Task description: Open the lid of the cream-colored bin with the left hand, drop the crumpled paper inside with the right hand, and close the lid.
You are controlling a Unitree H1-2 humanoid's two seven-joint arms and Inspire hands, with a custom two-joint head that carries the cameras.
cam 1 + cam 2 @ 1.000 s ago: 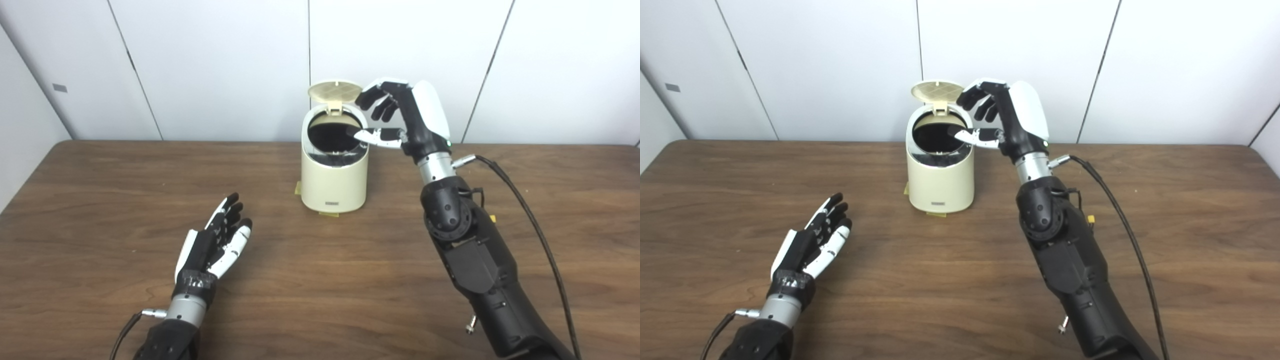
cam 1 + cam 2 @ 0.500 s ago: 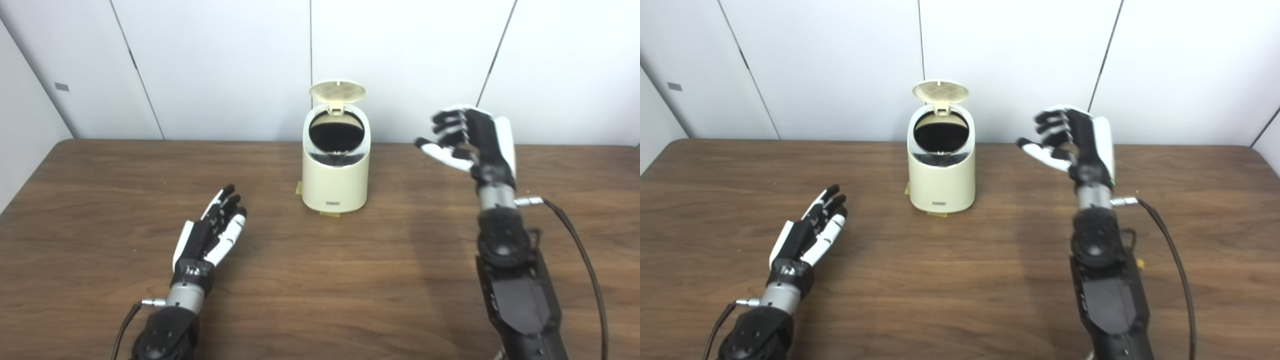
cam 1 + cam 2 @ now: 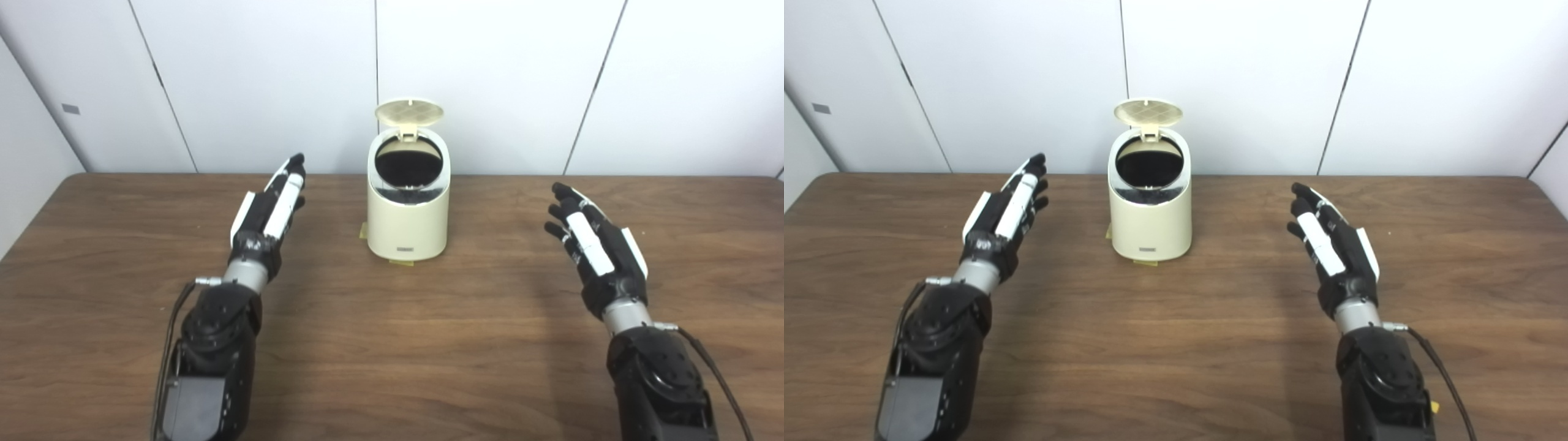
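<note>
The cream-colored bin (image 3: pixel 407 214) stands at the back middle of the wooden table (image 3: pixel 380 343), its round lid (image 3: pixel 409 112) tilted up and open, the dark inside showing. My left hand (image 3: pixel 269 205) is open and empty, raised to the left of the bin with fingers stretched toward the wall. My right hand (image 3: pixel 593 245) is open and empty, to the right of the bin and nearer to me. No crumpled paper shows anywhere; the inside of the bin is too dark to tell what it holds.
Small tape tabs (image 3: pixel 402 262) stick out under the bin's base. White wall panels (image 3: pixel 490 79) rise right behind the table's far edge. Cables run from both wrists.
My right hand has pulled back from over the bin's mouth, down and to the right. My left hand has risen from the table and moved forward to the left of the bin.
</note>
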